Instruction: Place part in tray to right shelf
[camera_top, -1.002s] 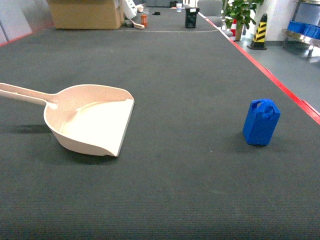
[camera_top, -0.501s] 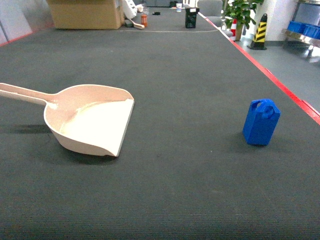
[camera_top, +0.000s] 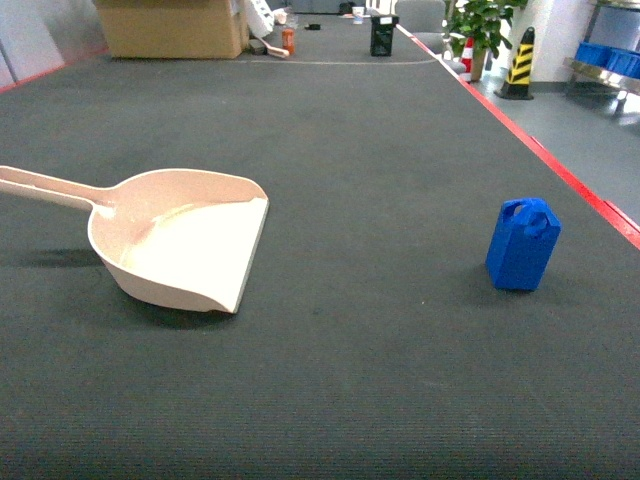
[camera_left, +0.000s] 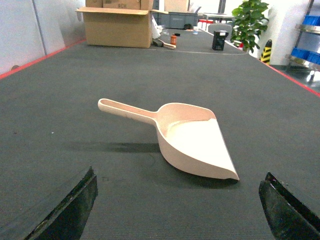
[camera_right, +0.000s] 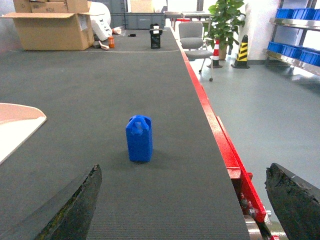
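Your part (camera_top: 522, 245) stands upright on the dark ribbed tabletop (camera_top: 350, 380), right side of the head view, handle loop on top, near the red edge strip (camera_top: 560, 175) but clear of it. Nothing touches it. The tray (camera_top: 185, 240) lies flat well apart to the left, open mouth turned toward the part, long handle running off toward the left edge of the head view; its scoop holds nothing. From your right wrist camera the part sits straight ahead on the mat, left of the middle between the two dark fingers (camera_right: 70, 210) at the bottom corners of the picture, and a corner of the tray's lip shows at the left margin. Right pincer (camera_right: 182, 212): spread wide, released, grasping nothing, short of the part. From your left wrist camera the tray lies ahead and a little right of centre, handle pointing left and away, with both dark fingers in the lower corners. Left pincer (camera_left: 177, 207): likewise released and wide, nothing between its fingers, not touching the tray. The right shelf (camera_right: 295, 30) shows at the far right across the grey floor, steel rails carrying blue crates (camera_right: 300, 14), well apart from the tabletop. Far end of the tabletop: a cardboard box (camera_top: 172, 27), a small black container (camera_top: 383, 35); beyond it a potted plant (camera_top: 480, 30) and a yellow-black striped post (camera_top: 519, 62).
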